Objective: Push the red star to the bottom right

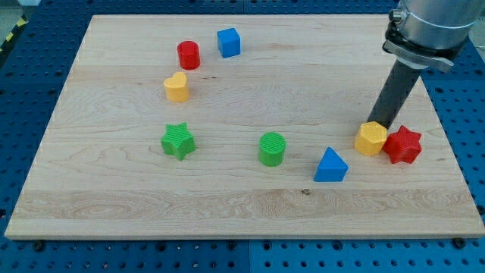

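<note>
So my tip (pixel 385 124) sits right behind the yellow hexagon block (pixel 371 139) and the red star (pixel 402 145), touching or nearly so; it's just a bare rod. Both blocks touch, near the wooden board's (pixel 250 212) right edge.

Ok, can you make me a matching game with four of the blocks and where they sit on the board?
Blocks:
1. red star
2. blue cube
3. green star
4. blue triangle

Places:
A. near the view's top, right of the red cylinder
B. touching the yellow hexagon, on its right, just below my tip
C. between the green cylinder and the yellow hexagon, a bit lower
D. leftmost in the lower row, below the yellow heart

Pairs: 1-B, 2-A, 3-D, 4-C
</note>
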